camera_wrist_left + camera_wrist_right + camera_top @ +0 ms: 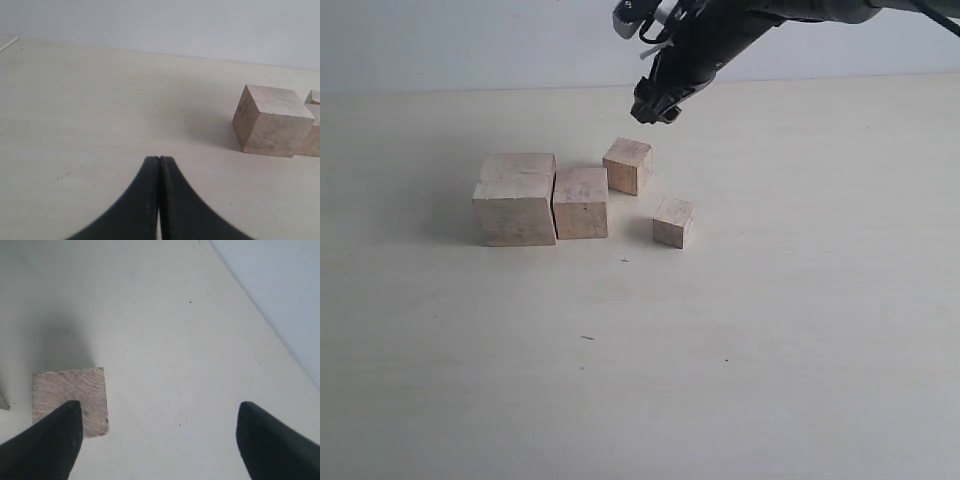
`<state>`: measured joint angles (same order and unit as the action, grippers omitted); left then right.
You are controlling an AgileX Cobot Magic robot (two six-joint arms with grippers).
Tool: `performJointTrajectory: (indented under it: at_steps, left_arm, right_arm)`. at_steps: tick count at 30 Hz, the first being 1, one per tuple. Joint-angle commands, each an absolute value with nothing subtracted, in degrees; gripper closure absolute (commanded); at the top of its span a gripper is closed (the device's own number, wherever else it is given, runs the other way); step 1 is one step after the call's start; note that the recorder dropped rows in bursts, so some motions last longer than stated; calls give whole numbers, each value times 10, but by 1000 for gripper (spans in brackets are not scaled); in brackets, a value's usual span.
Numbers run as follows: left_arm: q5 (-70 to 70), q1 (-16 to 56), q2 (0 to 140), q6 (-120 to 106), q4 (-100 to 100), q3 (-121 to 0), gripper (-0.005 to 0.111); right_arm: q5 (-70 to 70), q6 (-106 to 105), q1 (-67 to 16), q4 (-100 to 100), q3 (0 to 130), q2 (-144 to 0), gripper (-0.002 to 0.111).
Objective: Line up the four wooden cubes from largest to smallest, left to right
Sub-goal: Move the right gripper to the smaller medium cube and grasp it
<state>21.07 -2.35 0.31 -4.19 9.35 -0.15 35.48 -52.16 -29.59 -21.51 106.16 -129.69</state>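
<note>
We see four pale beige unpainted wooden cubes on a cream tabletop (pixel 770 350). The largest cube (pixel 515 205) is at the left with the second-largest cube (pixel 581 203) touching its right side, the third-largest cube (pixel 627 165) is just behind and to the right, and the smallest cube (pixel 673 221) stands apart, furthest right. The black right gripper (pixel 655 105) hangs in the air above and behind the third-largest cube, jaws wide apart and empty. The black left gripper (pixel 159 167) hangs well above bare table, well to one side of the largest cube, jaws pressed together on nothing.
</note>
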Motion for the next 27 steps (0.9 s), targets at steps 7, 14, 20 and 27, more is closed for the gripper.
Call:
performJointTrajectory:
  at_steps: [7,14,20,27]
  left_arm:
    - [207,-21,0,-42,97,0,107]
    - [207,-21,0,-42,97,0,107]
    - [207,-21,0,-42,97,0,107]
    - [207,-21,0,-42,97,0,107]
  right_arm:
    - [431,-743,-287,-380,1063,-1301,28]
    - [432,-743,-267,-389,1063,-1312,28]
    - [434,-760,-264,-446,1063,-1337,28]
    - [440,-770,-264,-450,1063,-1361,28]
